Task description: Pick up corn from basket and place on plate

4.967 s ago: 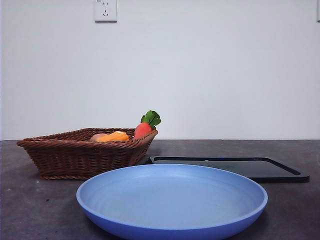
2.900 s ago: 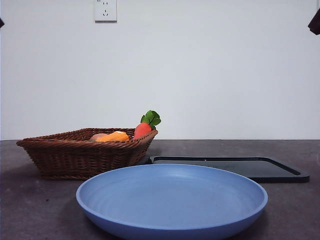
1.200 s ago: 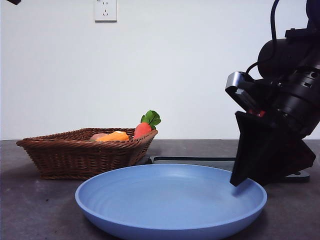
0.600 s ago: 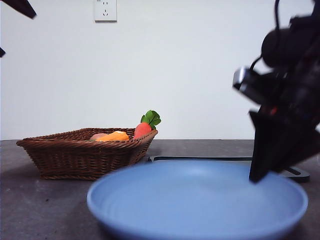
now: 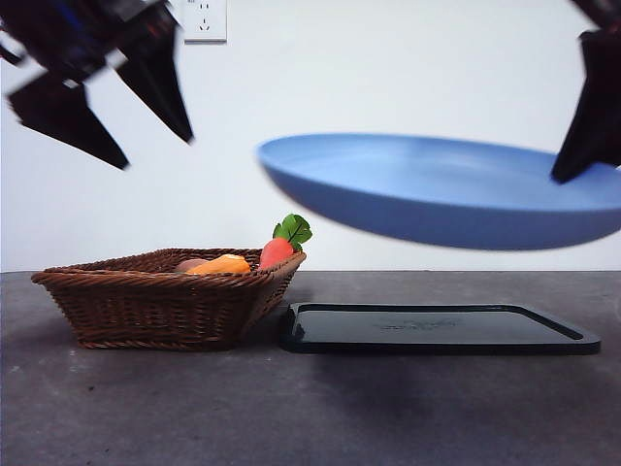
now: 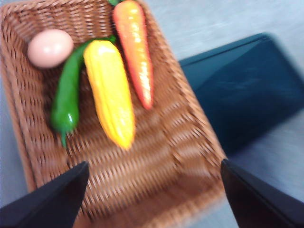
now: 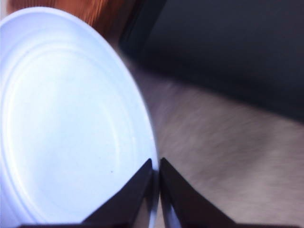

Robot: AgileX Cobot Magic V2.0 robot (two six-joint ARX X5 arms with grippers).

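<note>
Two grippers are at work above the table (image 5: 116, 417). The right gripper (image 7: 155, 167) has its jaws clenched on the rim of the plate (image 5: 446, 194), holding it in the air, slightly tilted, over the black tray (image 5: 437, 328), which lies just beside the basket (image 5: 165, 296). The left gripper (image 6: 152, 194) hangs over the basket with its jaws spread wide and grasping nothing. Inside the basket the corn (image 6: 110, 90) lies on the woven floor between a green pepper (image 6: 67, 97) and a carrot (image 6: 134, 47), touching the pepper. An egg (image 6: 50, 47) sits near one corner, beside the pepper's thin end.
</note>
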